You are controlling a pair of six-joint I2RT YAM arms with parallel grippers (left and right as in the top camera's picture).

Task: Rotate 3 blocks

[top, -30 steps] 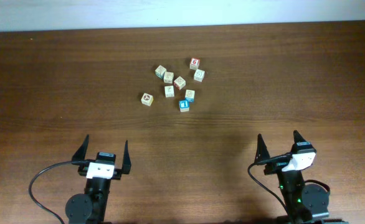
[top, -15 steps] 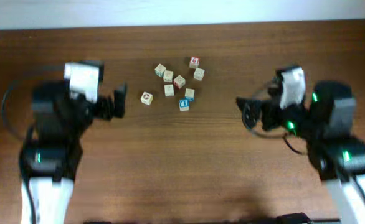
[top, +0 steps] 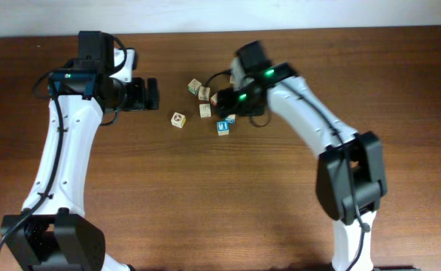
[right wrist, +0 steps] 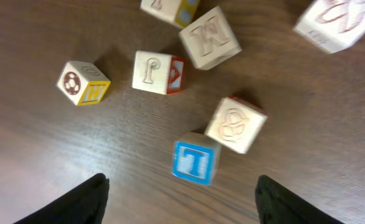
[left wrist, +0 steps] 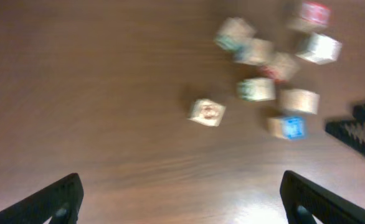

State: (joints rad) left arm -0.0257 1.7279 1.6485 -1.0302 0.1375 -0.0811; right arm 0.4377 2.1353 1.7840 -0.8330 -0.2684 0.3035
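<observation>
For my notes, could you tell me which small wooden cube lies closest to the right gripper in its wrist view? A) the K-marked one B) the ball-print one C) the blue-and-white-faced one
C: the blue-and-white-faced wooden cube lies just ahead of the open right gripper, nearer than any other.

Left arm (top: 61,154): white links, black joints, green light, black cable.
Right arm (top: 311,120): white links, black joints, green lights.
Fingers (left wrist: 52,199): black, tapered.
</observation>
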